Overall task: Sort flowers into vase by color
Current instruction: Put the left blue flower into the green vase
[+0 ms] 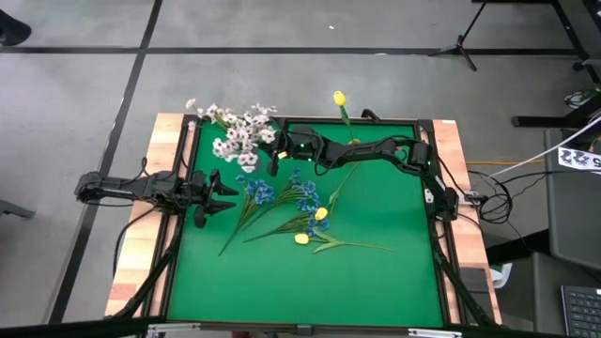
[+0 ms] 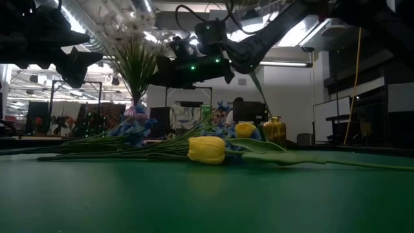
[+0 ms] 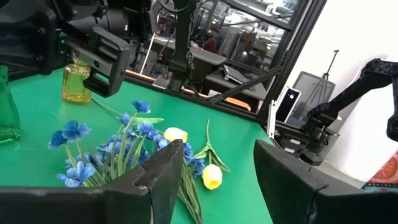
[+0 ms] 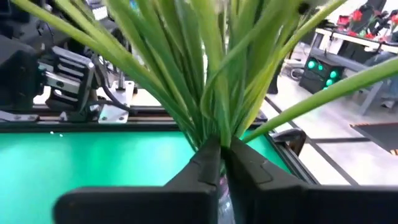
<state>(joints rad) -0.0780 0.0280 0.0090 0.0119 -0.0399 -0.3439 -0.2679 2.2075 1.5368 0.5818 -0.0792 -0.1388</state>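
The left claw [image 1: 218, 192] hovers at the table's left edge, its dark fingers [image 3: 163, 177] spread wide and holding nothing. To its right, loose on the smooth green table [image 1: 376, 282], lie soft blue clustered blooms on thin leafy stems [image 1: 282, 199] and two glossy yellow tulip-like buds [image 1: 311, 227]. At the far edge stand frothy white small-blossom sprays [image 1: 239, 131]. The right claw [image 1: 275, 158], beside them, is pinched tight on a slim green stem; the third yellow bud [image 1: 339, 98] sticks out past the far edge.
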